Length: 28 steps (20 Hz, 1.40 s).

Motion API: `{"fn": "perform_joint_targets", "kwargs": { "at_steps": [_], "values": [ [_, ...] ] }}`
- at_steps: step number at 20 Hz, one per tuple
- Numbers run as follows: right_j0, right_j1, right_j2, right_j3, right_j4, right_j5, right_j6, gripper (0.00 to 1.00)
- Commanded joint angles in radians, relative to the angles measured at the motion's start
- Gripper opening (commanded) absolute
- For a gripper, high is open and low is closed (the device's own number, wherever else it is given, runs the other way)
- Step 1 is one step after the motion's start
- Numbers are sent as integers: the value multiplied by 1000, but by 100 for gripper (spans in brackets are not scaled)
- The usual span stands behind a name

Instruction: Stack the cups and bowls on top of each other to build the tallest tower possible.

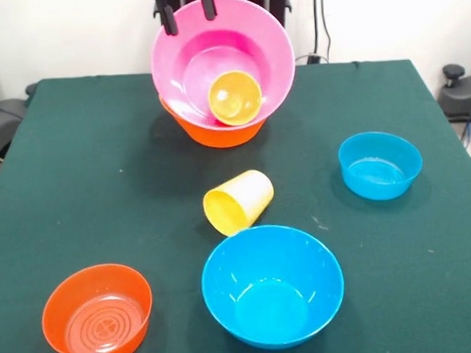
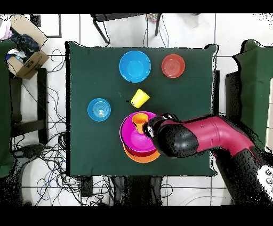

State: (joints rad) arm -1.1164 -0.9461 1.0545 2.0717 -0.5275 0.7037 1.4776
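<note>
Desk (image 1: 74, 154): dark green cloth top, carrying all items listed below.

Arm (image 2: 213, 136): red and black, reaching in over the tower; fingers (image 1: 166, 17) two dark prongs, set apart, straddling the upper rim of the pink bowl, one prong in front of the rim and the other just inside or behind it; gripper (image 1: 185, 10) open, not holding that rim.

Tower (image 1: 223, 105): at the far middle of the desk; big pink bowl (image 1: 243, 40) tilted steeply, mouth turned toward the camera, lower edge seated in the big orange bowl (image 1: 217, 135) that serves as base; orange cup (image 1: 235, 98) lying low inside the pink bowl, mouth outward.

Large blue bowl (image 1: 273, 286): upright, near edge of the desk, glossy and translucent.

Red-orange bowl (image 1: 98, 314): upright, near corner, ringed floor visible, well apart from the tower.

Smaller blue bowl (image 1: 379, 164): upright, off to one side, alone.

Yellow cup (image 1: 239, 202): on its side between tower and large blue bowl; long axis diagonal, mouth toward the near edge; lying nearer the camera than the fingers, so probably next within reach once the pink bowl settles level.
</note>
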Motion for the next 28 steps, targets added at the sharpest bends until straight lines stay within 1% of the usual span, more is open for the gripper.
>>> {"fn": "perform_joint_targets", "kwargs": {
  "at_steps": [1, 5, 10, 13, 16, 18, 21, 23, 26, 28],
  "values": [
    [135, 158, -116, -197, -120, 57, -75, 100],
    [187, 244, -172, -315, -180, 54, -97, 100],
    [237, 285, -224, -410, -212, 63, -82, 100],
    [263, 325, -251, -479, -227, 41, -59, 100],
    [265, 360, -244, -536, -223, 66, -127, 100],
    [267, 372, -242, -564, -217, 74, -143, 100],
    [281, 388, -245, -609, -212, 94, -154, 100],
    [293, 408, -252, -642, -217, 89, -149, 100],
    [317, 464, -267, -718, -237, 74, -159, 100],
    [326, 495, -276, -752, -252, 54, -162, 100]
  ]
}}
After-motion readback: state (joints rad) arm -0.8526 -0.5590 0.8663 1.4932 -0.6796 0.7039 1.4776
